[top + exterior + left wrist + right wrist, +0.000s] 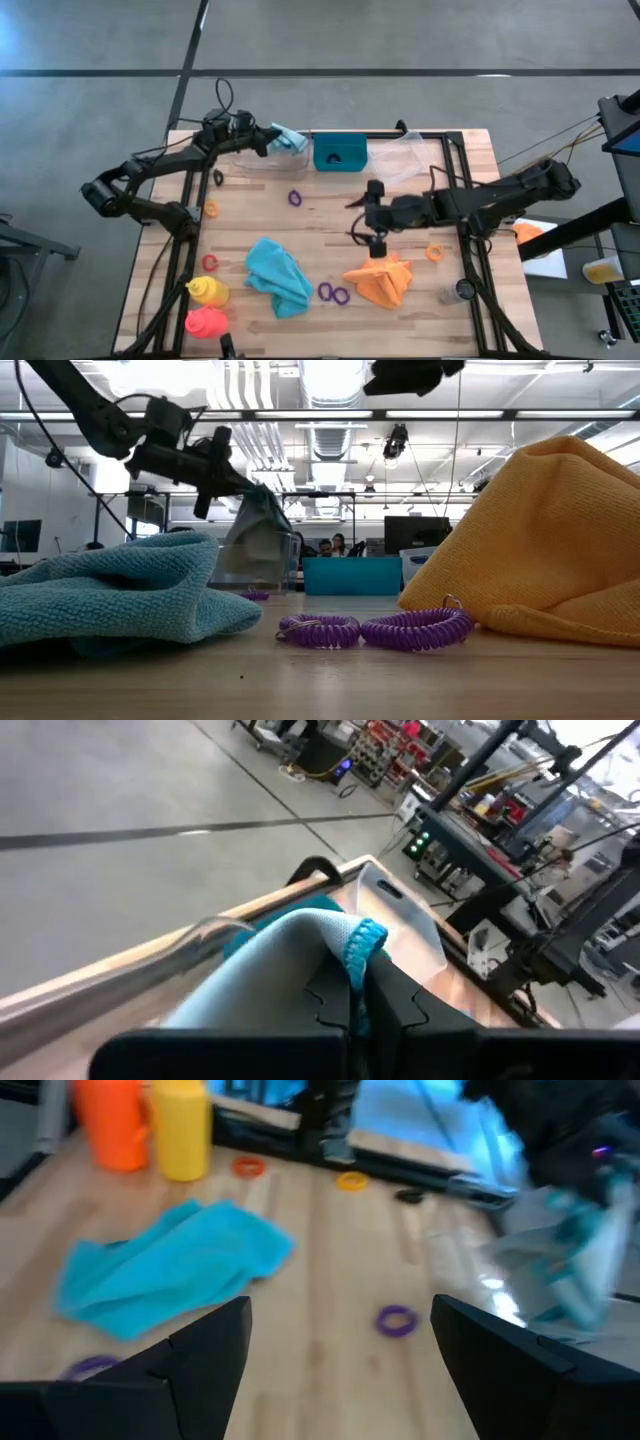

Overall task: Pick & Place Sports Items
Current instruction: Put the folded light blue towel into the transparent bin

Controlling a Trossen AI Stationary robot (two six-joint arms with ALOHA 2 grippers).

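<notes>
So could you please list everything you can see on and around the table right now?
cloths: 3; teal front centre, orange front right, pale blue held over the clear tray
rings: purple pair between the teal and orange cloths, purple single mid-table, red and orange at left, orange at right, dark one back left
bottles: 2; yellow and pink-red, front-left corner
teal bin: 1, back centre
clear tray: back left; another back right
left gripper: shut on the pale blue cloth
right gripper: open, above bare table behind the orange cloth
</notes>
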